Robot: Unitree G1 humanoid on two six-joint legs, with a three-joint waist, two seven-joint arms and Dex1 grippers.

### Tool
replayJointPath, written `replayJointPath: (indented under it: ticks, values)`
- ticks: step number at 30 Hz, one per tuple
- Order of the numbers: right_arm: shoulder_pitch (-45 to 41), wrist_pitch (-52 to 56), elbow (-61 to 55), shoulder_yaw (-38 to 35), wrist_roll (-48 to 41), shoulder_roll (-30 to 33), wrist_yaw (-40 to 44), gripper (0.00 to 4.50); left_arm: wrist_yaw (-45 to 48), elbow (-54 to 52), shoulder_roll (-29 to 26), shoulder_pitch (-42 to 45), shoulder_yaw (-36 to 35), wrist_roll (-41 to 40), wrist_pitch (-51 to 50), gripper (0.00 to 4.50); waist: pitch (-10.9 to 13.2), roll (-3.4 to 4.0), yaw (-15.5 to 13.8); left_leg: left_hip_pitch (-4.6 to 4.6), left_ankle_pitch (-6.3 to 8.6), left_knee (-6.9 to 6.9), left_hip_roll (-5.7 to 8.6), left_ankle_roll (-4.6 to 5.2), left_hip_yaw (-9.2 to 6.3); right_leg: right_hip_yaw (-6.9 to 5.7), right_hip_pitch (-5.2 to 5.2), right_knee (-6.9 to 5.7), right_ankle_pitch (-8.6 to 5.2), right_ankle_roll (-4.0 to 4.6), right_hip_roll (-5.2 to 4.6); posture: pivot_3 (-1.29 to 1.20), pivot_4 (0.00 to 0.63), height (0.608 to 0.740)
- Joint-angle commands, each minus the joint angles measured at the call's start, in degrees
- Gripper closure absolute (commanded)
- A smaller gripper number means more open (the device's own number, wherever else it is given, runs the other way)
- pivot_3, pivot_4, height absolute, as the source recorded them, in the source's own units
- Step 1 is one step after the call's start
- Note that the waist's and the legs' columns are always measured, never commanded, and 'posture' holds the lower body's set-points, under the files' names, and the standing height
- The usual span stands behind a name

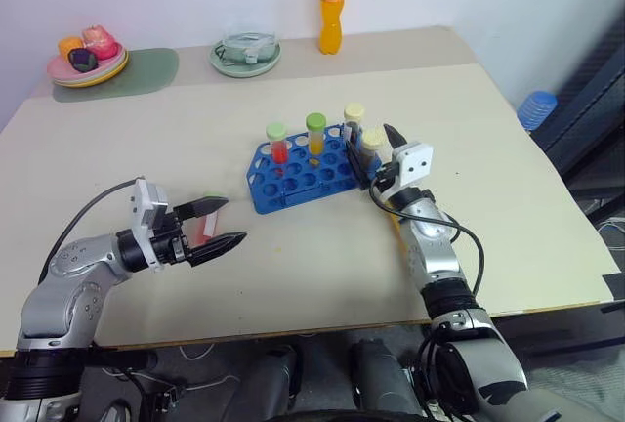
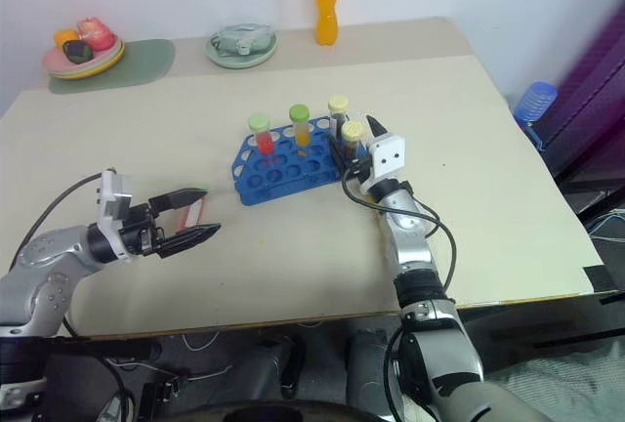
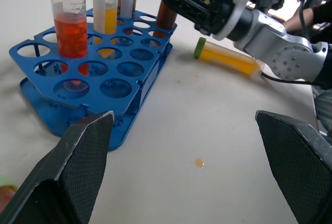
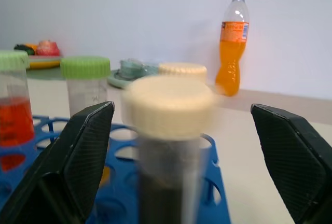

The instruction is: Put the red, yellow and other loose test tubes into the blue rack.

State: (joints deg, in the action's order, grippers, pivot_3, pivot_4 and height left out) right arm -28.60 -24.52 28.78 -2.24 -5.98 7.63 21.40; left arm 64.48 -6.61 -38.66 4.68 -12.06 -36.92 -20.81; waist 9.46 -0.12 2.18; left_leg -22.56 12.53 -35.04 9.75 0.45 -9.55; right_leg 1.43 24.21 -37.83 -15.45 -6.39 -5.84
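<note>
The blue rack [image 1: 305, 170] is standing mid-desk [image 1: 293, 266], carrying four capped tubes. The right pincer [image 4: 176, 146] is gaping wide around the brown cream-capped tube [image 4: 168, 146]. The left pincer [image 1: 217, 229] is hovering wide, empty. A yellow tube [image 3: 228, 58] is lying beside the rack. No writing is legible.

blue rack [image 1: 303, 180], red tube [image 1: 278, 145] green-capped, orange bottle [image 1: 332, 14].

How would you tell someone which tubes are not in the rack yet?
Find the blue rack mid-table; four capped tubes stand in it. Beside its right end, under the right arm, a yellow tube with a green cap lies flat on the table; a red one lies by the left pincer.
</note>
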Motion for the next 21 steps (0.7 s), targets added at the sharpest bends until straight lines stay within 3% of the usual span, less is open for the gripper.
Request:
replayJointPath:
  ticks: [1,8,15,18,21]
  values:
    - [0.95,0.62,-5.84,-0.40,-1.07,1.16,0.65,0.05,0.89,0.25,0.08,0.71,-0.65,-0.27,1.24,0.00,0.00,0.00,0.01,0.00,0.00,0.00,0.00,0.00,0.00,0.00,0.00,0.00,0.00,0.00,0.00,0.00,0.150,0.740]
    - [7.98,13.97,-23.99,-0.77,-2.90,7.43,2.54,0.05,1.33,0.30,1.06,0.59,0.11,0.45,1.99,0.00,0.00,0.00,-0.49,-0.02,0.01,0.01,-0.02,0.01,0.00,0.01,-0.01,0.03,0.00,0.00,-0.01,0.00,0.150,0.740]
    - [19.12,52.32,-54.55,-2.35,-15.05,21.66,5.92,0.05,1.73,1.34,1.31,2.81,1.40,0.72,1.54,0.00,0.01,-0.01,-1.74,-0.25,0.05,-0.05,-0.06,0.06,0.01,0.00,0.08,0.18,-0.02,0.01,-0.03,0.00,0.150,0.740]
    - [16.18,71.16,-59.10,-4.15,-18.92,25.09,1.66,0.05,1.89,1.87,1.34,4.25,2.06,0.47,0.99,0.00,-0.01,-0.06,-1.66,-0.48,0.05,-0.16,-0.13,0.07,0.02,-0.02,0.21,0.27,-0.05,0.18,0.00,0.00,0.150,0.740]
    - [9.83,91.80,-60.23,-6.58,-22.82,24.63,-2.97,0.05,2.07,2.22,1.28,5.19,2.39,0.44,0.63,0.00,0.00,-0.05,-1.55,-0.56,0.05,-0.14,-0.25,0.07,0.09,-0.06,0.28,0.38,0.03,0.23,0.04,0.00,0.150,0.740]
